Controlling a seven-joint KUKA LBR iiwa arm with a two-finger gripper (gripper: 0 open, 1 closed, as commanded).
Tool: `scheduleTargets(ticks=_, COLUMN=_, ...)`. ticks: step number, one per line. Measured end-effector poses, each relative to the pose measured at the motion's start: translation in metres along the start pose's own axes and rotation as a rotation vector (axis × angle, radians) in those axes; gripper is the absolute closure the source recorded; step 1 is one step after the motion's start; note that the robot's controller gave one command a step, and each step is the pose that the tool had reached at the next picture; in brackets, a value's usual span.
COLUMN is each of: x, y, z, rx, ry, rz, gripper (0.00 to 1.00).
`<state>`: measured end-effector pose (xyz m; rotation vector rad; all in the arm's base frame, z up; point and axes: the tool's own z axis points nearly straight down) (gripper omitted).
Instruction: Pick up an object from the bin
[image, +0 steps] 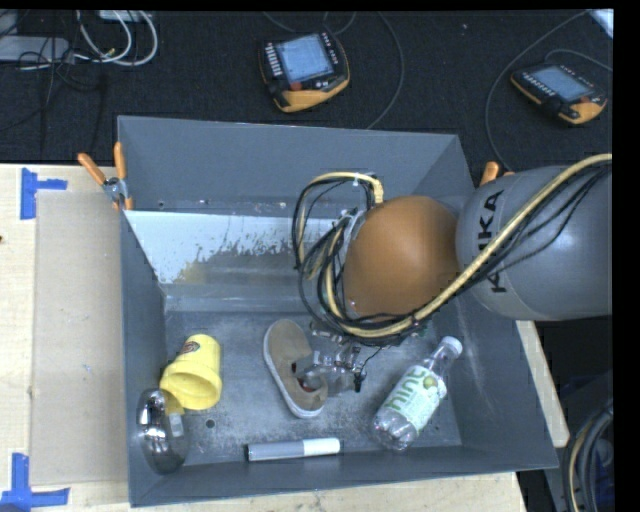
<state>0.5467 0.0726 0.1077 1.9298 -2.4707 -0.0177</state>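
Closest in, a grey-and-white marker (293, 450) lies along the front wall of the bin (200, 255). A silvery object (158, 432) sits in the front left corner, with a yellow cup (193, 375) just beyond it. A clear bottle (410, 400) lies front right. My jaws hang low over the tan shoe (285, 355) at mid-floor; whether they are apart or together I cannot tell. I judge the shoe's rim the best hold: one jaw inside, one outside, then lift straight up, clear of the bottle.
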Motion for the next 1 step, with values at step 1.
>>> scheduleTargets(ticks=1, x=0.0, y=0.0, z=0.0001, rx=0.0, ry=0.0, rz=0.001, gripper=1.0)
